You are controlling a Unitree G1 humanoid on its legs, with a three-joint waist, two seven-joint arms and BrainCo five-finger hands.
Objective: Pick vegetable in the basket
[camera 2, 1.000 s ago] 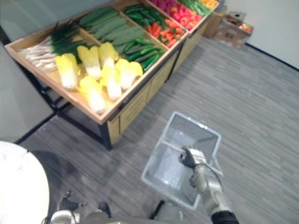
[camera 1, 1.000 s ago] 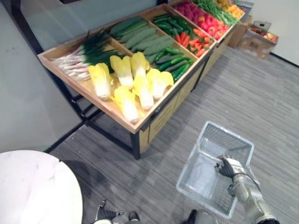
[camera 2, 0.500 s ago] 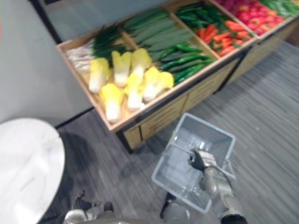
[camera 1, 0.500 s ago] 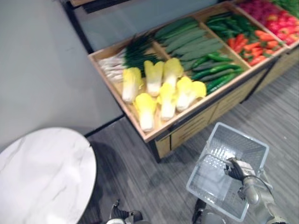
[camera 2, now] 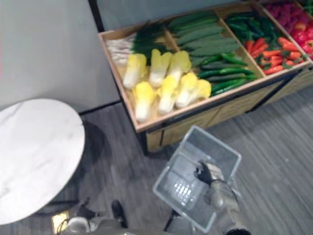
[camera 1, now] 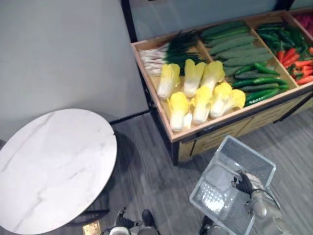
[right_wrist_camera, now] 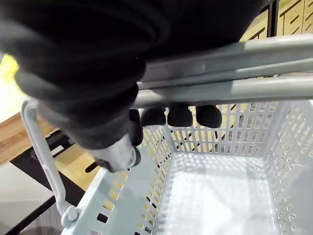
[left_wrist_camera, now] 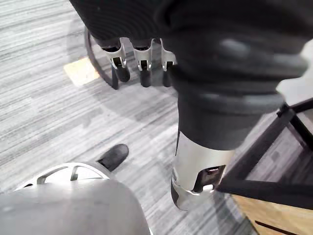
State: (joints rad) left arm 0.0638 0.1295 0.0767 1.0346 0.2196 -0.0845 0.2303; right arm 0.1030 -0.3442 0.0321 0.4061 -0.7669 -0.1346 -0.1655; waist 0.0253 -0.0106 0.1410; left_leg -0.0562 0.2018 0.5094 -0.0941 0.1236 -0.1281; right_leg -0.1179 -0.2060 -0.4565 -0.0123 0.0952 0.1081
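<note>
An empty grey plastic basket (camera 1: 210, 169) hangs over the floor in front of a wooden produce stand (camera 1: 220, 128). My right hand (camera 1: 243, 182) is shut on its grey handle (right_wrist_camera: 234, 68), with my fingertips (right_wrist_camera: 180, 116) curled under the bars. Inside, the slotted walls (right_wrist_camera: 234, 132) hold nothing. On the stand lie yellow-white cabbages (camera 1: 195, 95), green onions (camera 1: 166, 51), long pale green cucumbers (camera 1: 234, 44), dark green peppers (camera 1: 259, 83) and carrots (camera 1: 296, 61). My left hand (left_wrist_camera: 142, 61) hangs open over the grey floor, holding nothing.
A round white marble table (camera 1: 49, 166) stands to the left of the stand, near a grey wall. Grey striped floor runs between the table, the stand and the basket. The stand's dark metal legs (left_wrist_camera: 274, 156) are close to my left hand.
The camera has swung, so the stand now sits at the upper right and the round table shows much more. My right hand still holds the basket's handle.
</note>
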